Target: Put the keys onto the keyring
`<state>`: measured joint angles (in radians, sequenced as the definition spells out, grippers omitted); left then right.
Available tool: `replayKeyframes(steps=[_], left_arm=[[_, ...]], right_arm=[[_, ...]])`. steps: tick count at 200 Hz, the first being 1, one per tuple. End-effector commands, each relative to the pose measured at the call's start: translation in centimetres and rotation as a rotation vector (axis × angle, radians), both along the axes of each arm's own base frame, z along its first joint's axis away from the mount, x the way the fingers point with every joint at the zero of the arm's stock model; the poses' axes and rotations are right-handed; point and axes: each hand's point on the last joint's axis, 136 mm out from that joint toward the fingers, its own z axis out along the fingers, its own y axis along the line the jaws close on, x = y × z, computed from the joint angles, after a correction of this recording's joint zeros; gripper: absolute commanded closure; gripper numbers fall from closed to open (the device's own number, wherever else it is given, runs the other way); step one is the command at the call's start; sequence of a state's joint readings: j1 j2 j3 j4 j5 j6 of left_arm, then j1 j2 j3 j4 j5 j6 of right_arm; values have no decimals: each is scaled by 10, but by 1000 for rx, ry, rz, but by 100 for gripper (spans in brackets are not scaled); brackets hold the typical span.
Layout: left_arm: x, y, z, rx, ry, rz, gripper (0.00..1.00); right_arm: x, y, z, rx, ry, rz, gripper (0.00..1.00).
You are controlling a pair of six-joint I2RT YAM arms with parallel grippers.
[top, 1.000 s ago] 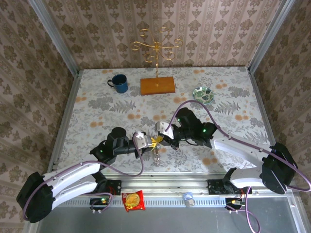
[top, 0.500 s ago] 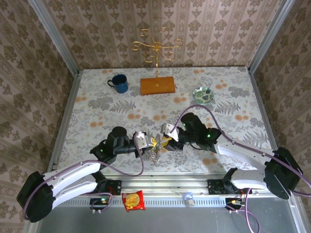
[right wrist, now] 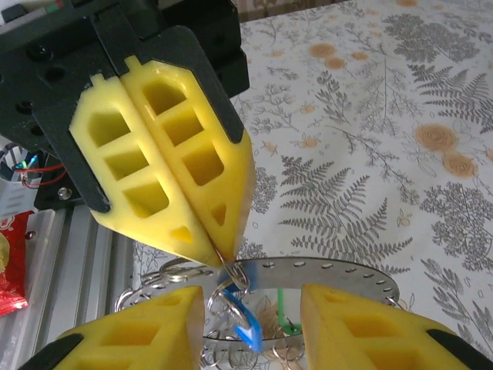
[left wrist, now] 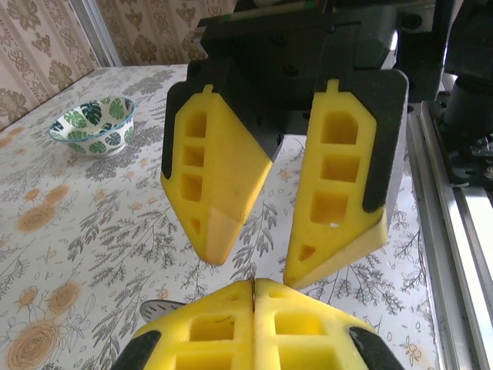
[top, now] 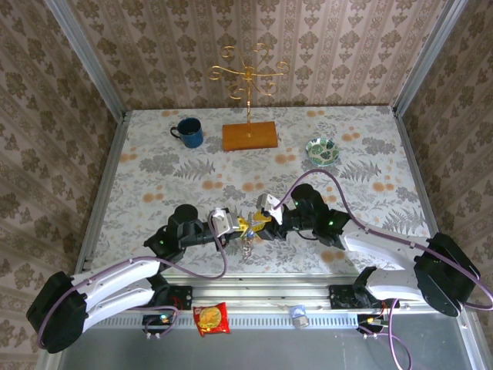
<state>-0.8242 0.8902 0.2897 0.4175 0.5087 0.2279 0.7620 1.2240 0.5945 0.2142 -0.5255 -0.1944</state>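
Note:
The keyring (right wrist: 339, 274), a flat grey perforated ring, hangs well above the table; in the top view the keyring (top: 247, 248) dangles below both grippers. My left gripper (top: 240, 225) is shut, its yellow pads (right wrist: 208, 193) pinching a small wire loop at the ring's rim. A blue key (right wrist: 248, 322) and a green key (right wrist: 283, 310) hang inside the ring among small wire loops. My right gripper (right wrist: 253, 299) stands open, one finger either side of the keys, touching nothing I can make out. From the left wrist, my left gripper (left wrist: 254, 284) faces the right fingers (left wrist: 212, 185).
A blue mug (top: 189, 132), an orange wooden base with a gold stand (top: 249, 136) and a patterned green bowl (top: 322, 149) stand along the back of the table. A red snack packet (top: 211, 318) lies on the metal rail at the near edge.
My right gripper has opened and drawn back slightly to the right. The left gripper has closed on the ring's loop, shifting a little.

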Motion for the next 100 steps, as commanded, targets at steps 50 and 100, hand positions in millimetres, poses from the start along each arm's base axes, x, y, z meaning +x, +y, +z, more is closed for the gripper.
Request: replayKeyframes(steps=[50, 100], left_arm=[[-6, -3, 14, -85, -11, -26, 100], [-9, -3, 14, -84, -19, -44, 100]], right_arm=[[1, 9, 6, 29, -32, 37, 71], [-9, -12, 17, 44, -115, 63, 67]])
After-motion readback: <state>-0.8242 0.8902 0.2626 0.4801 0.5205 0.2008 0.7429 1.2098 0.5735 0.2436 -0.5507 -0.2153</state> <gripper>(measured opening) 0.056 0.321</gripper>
